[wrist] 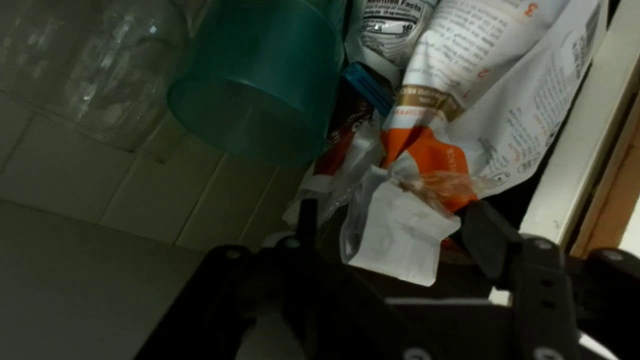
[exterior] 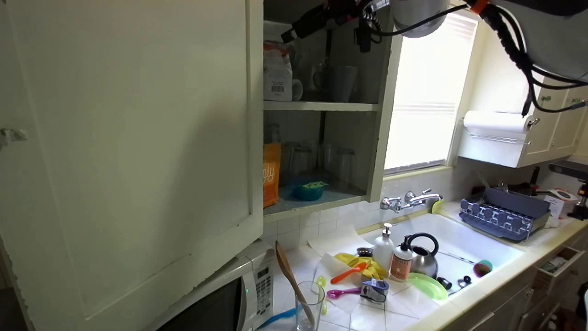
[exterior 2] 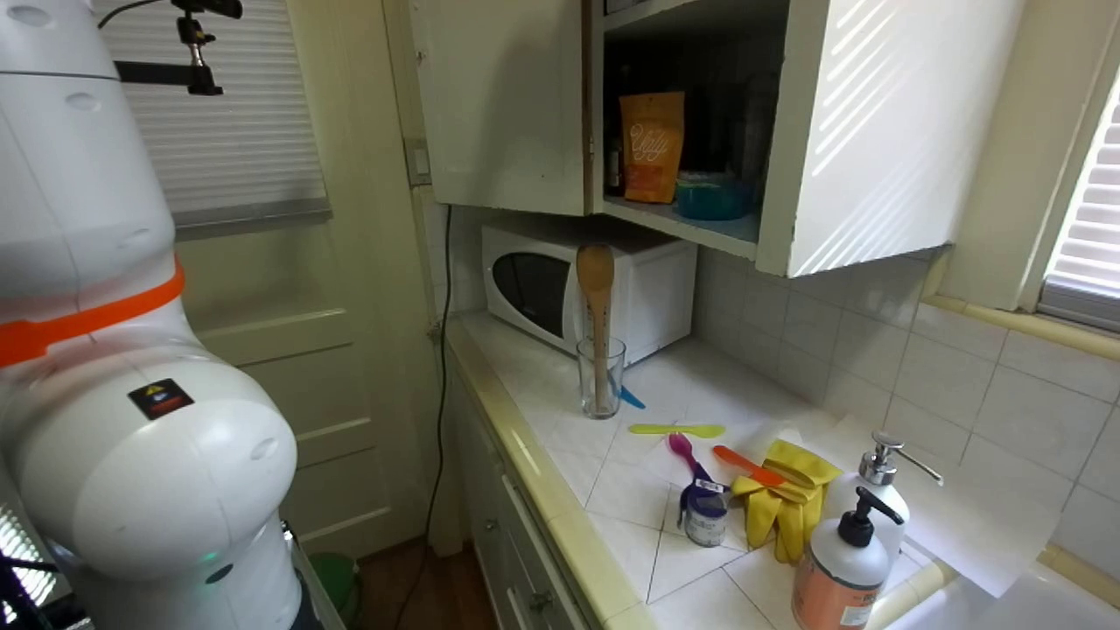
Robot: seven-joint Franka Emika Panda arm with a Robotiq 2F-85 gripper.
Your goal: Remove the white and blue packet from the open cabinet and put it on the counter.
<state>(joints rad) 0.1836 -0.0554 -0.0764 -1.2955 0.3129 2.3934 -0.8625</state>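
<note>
I am holding my hand [wrist: 393, 205] at the top of the packet [exterior: 278, 78], which is standing left of a cup [exterior: 344, 82] on the upper shelf [exterior: 321, 106] of the open cabinet [exterior: 380, 138]. On the lower shelf [exterior: 337, 195], a pouch [exterior 2: 652, 149] is standing left of a bowl [exterior 2: 704, 201]. On the bench [exterior 2: 626, 516], a microwave [exterior 2: 656, 297] is sitting behind a glass [exterior 2: 586, 376] holding a spoon [exterior 2: 596, 271]. Gloves [exterior 2: 790, 512] are lying between a can [exterior 2: 705, 522] and a pump bottle [exterior 2: 844, 564], near the sink [exterior: 477, 234].
</note>
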